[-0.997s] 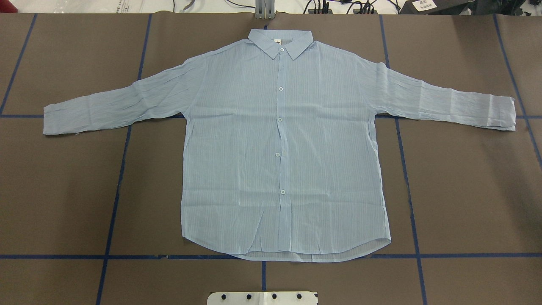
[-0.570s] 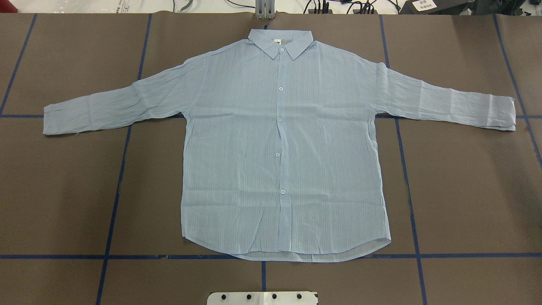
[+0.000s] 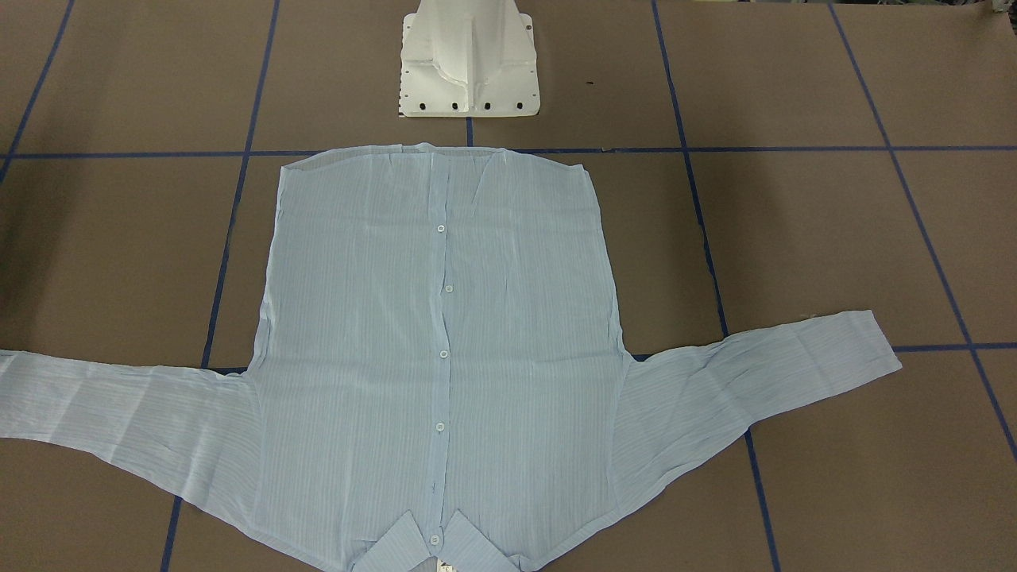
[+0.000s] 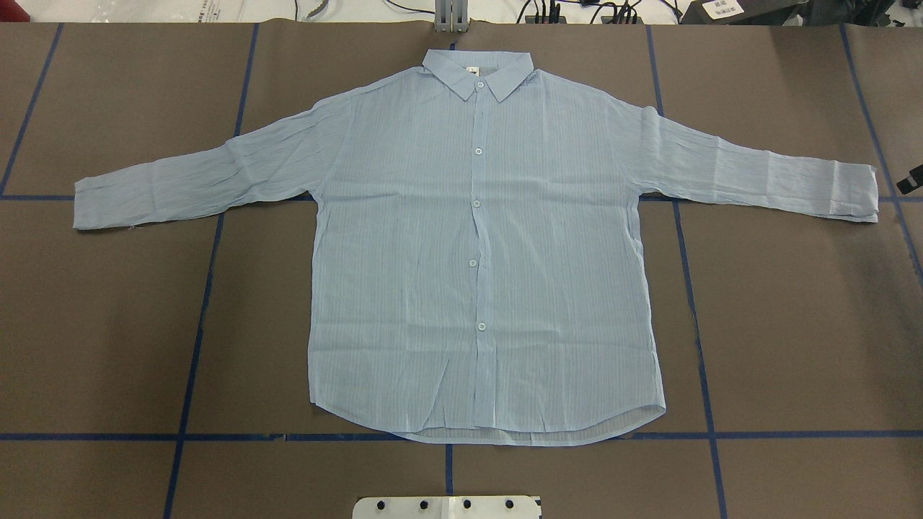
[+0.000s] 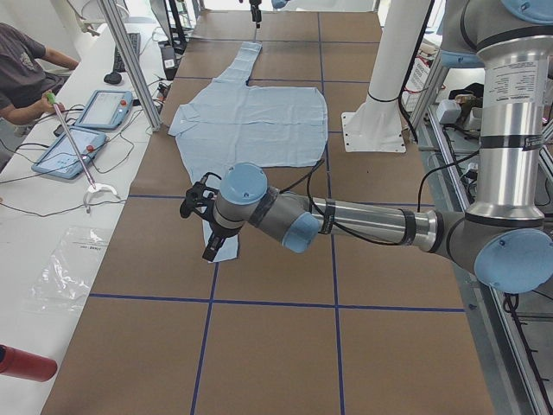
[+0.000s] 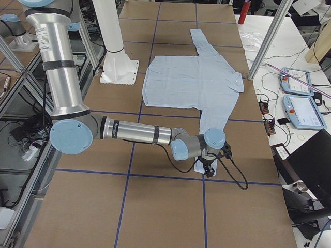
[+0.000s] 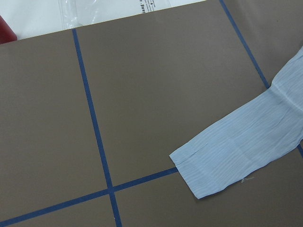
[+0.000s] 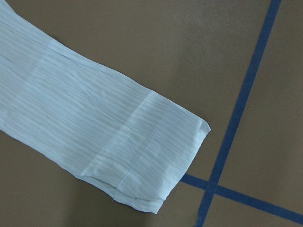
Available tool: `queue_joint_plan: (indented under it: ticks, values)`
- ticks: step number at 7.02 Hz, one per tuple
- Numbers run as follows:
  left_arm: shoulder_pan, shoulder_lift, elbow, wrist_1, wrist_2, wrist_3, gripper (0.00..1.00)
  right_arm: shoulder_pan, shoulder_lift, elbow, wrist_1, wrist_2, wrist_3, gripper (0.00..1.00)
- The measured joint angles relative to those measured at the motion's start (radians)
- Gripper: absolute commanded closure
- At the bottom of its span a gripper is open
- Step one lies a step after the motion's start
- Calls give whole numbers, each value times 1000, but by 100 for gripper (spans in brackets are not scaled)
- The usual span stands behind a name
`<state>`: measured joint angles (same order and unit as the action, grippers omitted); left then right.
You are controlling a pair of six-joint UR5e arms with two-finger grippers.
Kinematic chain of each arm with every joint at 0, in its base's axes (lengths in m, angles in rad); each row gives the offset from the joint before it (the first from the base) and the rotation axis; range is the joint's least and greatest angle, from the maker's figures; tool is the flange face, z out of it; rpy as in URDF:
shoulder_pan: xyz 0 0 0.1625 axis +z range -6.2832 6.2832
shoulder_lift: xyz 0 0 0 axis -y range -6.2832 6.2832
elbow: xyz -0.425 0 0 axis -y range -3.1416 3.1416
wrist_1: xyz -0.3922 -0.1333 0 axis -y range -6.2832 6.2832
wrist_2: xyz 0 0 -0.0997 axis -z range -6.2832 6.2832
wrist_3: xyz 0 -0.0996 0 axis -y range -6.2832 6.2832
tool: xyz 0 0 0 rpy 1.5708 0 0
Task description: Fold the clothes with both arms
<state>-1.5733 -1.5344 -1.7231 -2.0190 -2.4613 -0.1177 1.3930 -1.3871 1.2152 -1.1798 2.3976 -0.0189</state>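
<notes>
One change: right gripper [image 4: 915,177] appears beside the shirt [image 4: 476,245] cuff; jaw state indiscernible.

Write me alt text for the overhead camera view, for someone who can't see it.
A pale-blue striped shirt lies flat, buttoned and front up, on a brown table marked with blue tape lines, its collar at the far edge and both sleeves spread wide.

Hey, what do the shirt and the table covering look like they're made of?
Shirt: thin woven cloth, perhaps light cotton or a blend, matte; fine stripes, soft wrinkles along the sleeves. Table covering: likely brown paper or card, matte; flat, dull, no visible weave.
</notes>
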Motion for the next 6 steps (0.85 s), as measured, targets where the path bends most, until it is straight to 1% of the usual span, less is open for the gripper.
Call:
queue_joint_plan:
  ticks: [1, 2, 3, 4, 6]
  values:
    - [0, -1, -1, -2, -6, -1, 0, -9, 30, -50, 16, 18, 55, 1]
    - [1, -1, -1, -2, -9, -2, 0, -23, 76, -103, 21, 14, 103, 2]
    - [1, -1, -2, -3, -10, -2, 0, -34, 122, -152, 23, -10, 129, 3]
    - [1, -1, -3, -3, -10, -2, 0, -49, 155, -182, 24, -47, 158, 4]
    - [1, -1, -4, -7, -10, -2, 0, -83, 186, -209, 25, -103, 233, 7]
